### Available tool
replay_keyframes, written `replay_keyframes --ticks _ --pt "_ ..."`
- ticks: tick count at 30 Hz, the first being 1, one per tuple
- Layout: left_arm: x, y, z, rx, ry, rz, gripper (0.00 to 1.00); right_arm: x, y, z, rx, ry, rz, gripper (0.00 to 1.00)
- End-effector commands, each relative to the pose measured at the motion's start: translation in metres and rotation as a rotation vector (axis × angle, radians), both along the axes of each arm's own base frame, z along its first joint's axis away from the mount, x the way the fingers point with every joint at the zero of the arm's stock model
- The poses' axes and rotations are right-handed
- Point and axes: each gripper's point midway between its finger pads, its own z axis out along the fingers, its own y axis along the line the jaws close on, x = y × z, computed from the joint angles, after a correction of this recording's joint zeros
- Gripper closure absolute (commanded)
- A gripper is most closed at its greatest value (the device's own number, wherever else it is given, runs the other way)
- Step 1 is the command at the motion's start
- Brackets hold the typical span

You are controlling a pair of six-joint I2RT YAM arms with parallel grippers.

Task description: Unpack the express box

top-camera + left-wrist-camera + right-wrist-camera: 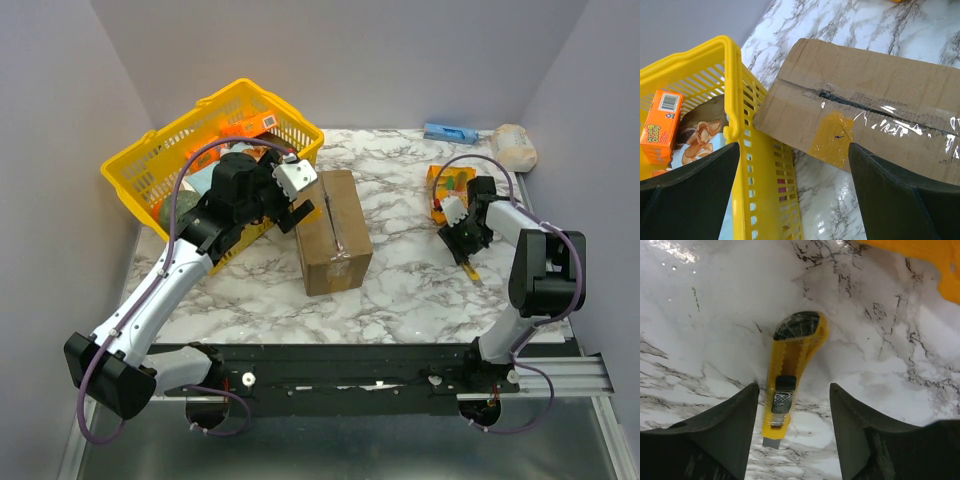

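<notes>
The express box (333, 232), brown cardboard with flaps down, lies mid-table. In the left wrist view the express box (875, 100) shows a taped seam with a dark slit and a yellow sticker (832, 137). My left gripper (300, 210) is open and empty at the box's far left corner, next to the basket; in its own view the left gripper (792, 200) spans the basket wall and the box's edge. My right gripper (463, 248) is open, and in its own view the right gripper (794, 412) stands either side of a yellow utility knife (790, 370) lying on the table, apart from it.
A yellow plastic basket (150, 160) with goods, including an orange Scrub Daddy box (661, 125), stands at the back left against the box. An orange packet (450, 185) lies by the right gripper. A blue item (450, 132) and a beige bundle (515, 147) lie at the back right.
</notes>
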Motion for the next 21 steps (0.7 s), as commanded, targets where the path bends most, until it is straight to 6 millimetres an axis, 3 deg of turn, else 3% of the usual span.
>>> replay_keyframes --ticks 1,5,6,8,9,11,13,15,16,17,19,21 --pt "-0.001 0.000 -0.001 0.022 -0.007 -0.006 0.01 0.004 -0.004 -0.006 -0.009 0.005 0.016 0.39" --pt "0.001 -0.003 0.002 0.021 -0.011 -0.015 0.01 -0.004 -0.002 -0.016 0.001 0.030 0.002 0.51" --pt "0.001 -0.004 0.002 0.020 -0.012 -0.021 0.01 -0.006 -0.002 -0.019 0.003 0.041 -0.004 0.65" --pt "0.000 -0.010 0.003 0.037 -0.021 -0.052 0.01 -0.012 0.002 -0.024 0.023 0.078 -0.021 0.79" --pt "-0.001 -0.014 0.002 0.046 -0.025 -0.066 0.01 -0.007 0.003 -0.019 0.031 0.076 -0.027 0.93" --pt "0.000 -0.021 0.005 0.057 -0.041 -0.090 0.01 -0.010 0.014 -0.008 0.097 0.099 -0.057 0.99" --pt "-0.002 -0.032 0.010 0.051 -0.054 -0.117 0.01 0.006 0.031 0.020 0.193 0.045 -0.074 0.99" --pt "-0.004 -0.043 0.014 0.035 -0.058 -0.137 0.01 0.007 0.044 0.052 0.267 0.016 -0.084 0.99" --pt "-0.002 -0.047 0.020 0.017 -0.072 -0.136 0.01 0.023 0.058 0.082 0.347 -0.044 -0.090 0.99" --pt "-0.001 -0.051 0.021 0.007 -0.071 -0.135 0.01 0.021 0.065 0.095 0.388 -0.039 -0.104 0.99" --pt "0.001 -0.061 0.030 -0.048 -0.073 -0.131 0.01 0.038 0.082 0.145 0.503 -0.130 -0.145 0.99" --pt "0.003 -0.070 0.033 -0.089 -0.060 -0.119 0.01 0.047 0.094 0.182 0.587 -0.208 -0.173 0.99"
